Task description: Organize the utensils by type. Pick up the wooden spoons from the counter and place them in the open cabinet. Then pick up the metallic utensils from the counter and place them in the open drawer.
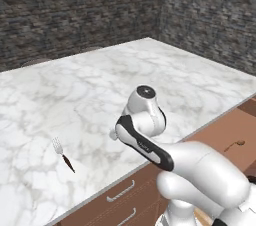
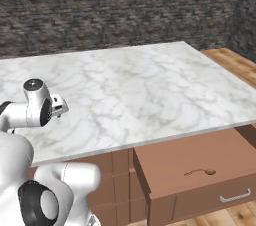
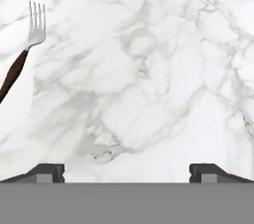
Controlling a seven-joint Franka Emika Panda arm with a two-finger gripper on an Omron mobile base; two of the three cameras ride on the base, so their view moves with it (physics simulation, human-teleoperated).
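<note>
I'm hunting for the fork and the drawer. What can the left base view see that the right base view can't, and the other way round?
The left base view has the fork lying on the counter, with closed drawer fronts below the edge. The right base view has the open drawer with a small spoon in it. Both show the marble counter, the stone wall and the arm.

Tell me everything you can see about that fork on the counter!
The fork has a shiny silver head with four thin tines and a dark brown handle, wood-like in look. It lies flat on the white marble counter, near the front edge in the left base view, tines pointing away from that edge. Nothing but the counter touches it; the open hand hovers apart from it.
</note>
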